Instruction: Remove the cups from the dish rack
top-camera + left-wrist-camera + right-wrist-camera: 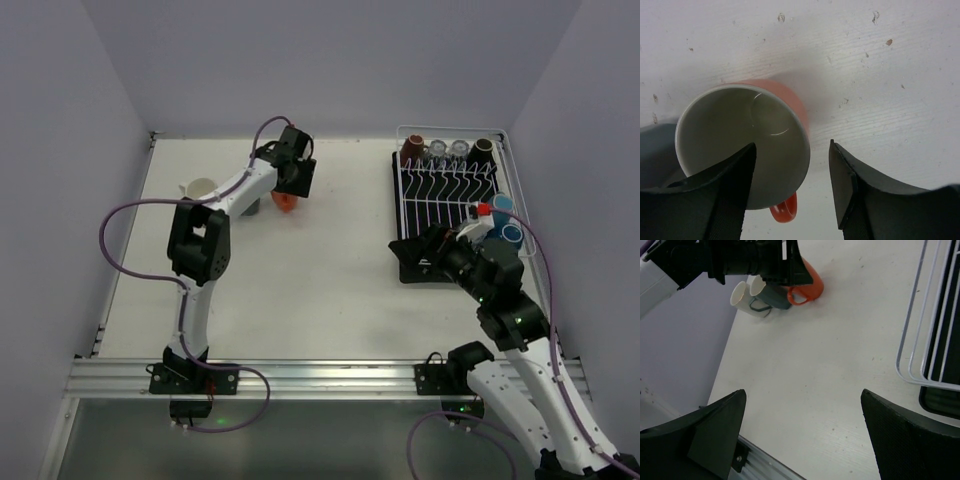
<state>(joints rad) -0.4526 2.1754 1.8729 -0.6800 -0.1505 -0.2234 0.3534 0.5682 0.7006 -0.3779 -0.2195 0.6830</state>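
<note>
Neighbouring orange cup (811, 282): grey cup (774, 298).

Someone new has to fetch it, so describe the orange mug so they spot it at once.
On the white table, far left of the dish rack, three mugs stand together. The orange mug is the one nearest the rack, under the left gripper; its neighbours are a grey mug and a cream mug.
</note>
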